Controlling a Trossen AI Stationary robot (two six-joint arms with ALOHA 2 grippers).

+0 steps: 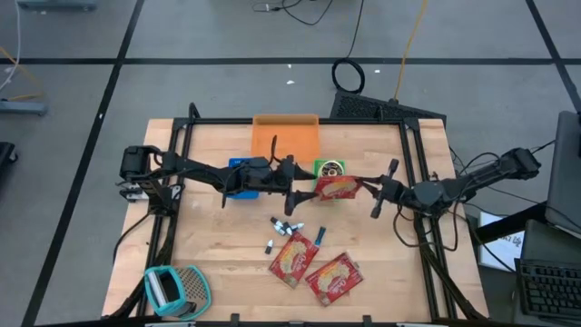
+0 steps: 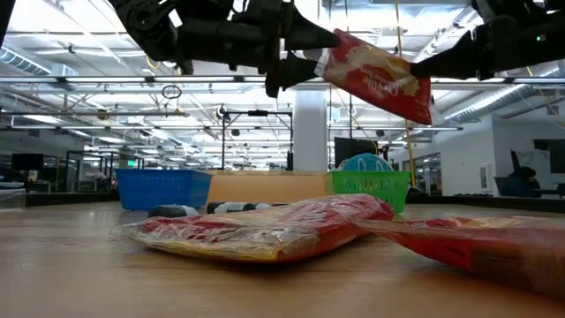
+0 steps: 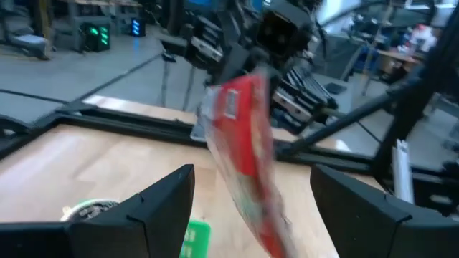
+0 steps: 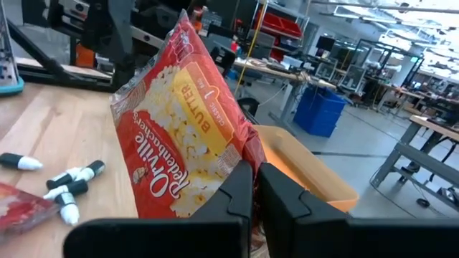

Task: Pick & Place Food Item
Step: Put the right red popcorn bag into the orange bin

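The right gripper (image 1: 370, 189) is clenched on a red popcorn bag (image 1: 336, 187), pinching it by 1 edge so the bag hangs clear of the table (image 1: 209, 236), in the air between the 2 arms; in the right wrist view the bag (image 4: 183, 129) rises straight out of the pinched fingers (image 4: 237, 188). The left gripper (image 1: 296, 184) faces it with jaws released and spread wide; in the left wrist view the bag (image 3: 247, 154) stands between and just beyond the 2 fingers (image 3: 161, 197), apparently not yet touched by them.

Progress, as a judgement: the pick is done and the bag is lifted, and this looks like the middle of a handover or a carry; the placing is all left to do. 2 more red bags (image 1: 292, 259) (image 1: 334, 277) lie flat on the table below the jaws, unpicked; a green basket (image 1: 329, 167), an orange tray (image 1: 285, 138) and a blue basket (image 1: 241, 178) sit beyond the grippers as likely destinations, though which one is meant cannot be told.

The bag's long axis runs roughly from the right jaws toward the left jaws; in the low view it (image 2: 378, 78) tilts, the end nearer the left jaws higher, the other corner drooping.
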